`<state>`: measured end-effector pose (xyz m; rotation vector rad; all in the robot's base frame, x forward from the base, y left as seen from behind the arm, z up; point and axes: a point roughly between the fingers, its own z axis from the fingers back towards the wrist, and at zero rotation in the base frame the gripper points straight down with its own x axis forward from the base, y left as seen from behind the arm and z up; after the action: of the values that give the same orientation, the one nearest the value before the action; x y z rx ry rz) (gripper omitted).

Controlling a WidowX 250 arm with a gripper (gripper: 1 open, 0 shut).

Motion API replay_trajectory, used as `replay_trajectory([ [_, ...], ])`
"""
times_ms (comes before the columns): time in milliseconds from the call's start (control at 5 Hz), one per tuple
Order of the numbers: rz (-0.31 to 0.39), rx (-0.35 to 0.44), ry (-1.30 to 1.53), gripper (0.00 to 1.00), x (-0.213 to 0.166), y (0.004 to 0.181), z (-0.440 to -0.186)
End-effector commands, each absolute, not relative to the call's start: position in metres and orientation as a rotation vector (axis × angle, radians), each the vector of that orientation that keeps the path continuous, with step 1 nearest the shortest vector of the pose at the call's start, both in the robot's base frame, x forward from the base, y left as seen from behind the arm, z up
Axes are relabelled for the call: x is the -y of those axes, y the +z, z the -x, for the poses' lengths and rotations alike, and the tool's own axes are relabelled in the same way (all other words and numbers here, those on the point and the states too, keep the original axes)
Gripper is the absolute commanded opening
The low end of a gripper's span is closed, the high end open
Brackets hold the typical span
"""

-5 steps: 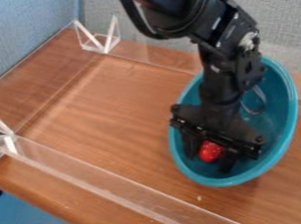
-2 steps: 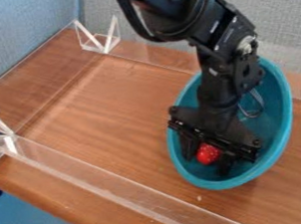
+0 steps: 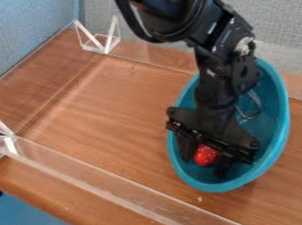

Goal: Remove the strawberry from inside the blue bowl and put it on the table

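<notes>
Compared with a second earlier, the gripper (image 3: 206,155) remains lowered inside the blue bowl (image 3: 279,122) on the table (image 3: 100,109), jaws closed on the strawberry (image 3: 206,156), position essentially unchanged.

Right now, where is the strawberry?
The strawberry is inside the blue bowl, at the lower right of the camera view, between the fingers of the gripper, which points down into the bowl near its front wall.

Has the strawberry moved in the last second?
Yes, slightly: the strawberry has crept left toward the blue bowl's near-left rim.
</notes>
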<state>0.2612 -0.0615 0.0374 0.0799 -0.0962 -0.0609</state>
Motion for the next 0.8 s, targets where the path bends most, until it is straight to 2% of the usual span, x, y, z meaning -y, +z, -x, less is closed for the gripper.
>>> replay_trajectory([
  [0, -0.067, 0.155, -0.05, 0.0, 0.0583, 0.0551, -0.2659],
  [600, -0.066, 0.165, -0.054, 0.0, 0.0535, 0.0606, -0.2639],
])
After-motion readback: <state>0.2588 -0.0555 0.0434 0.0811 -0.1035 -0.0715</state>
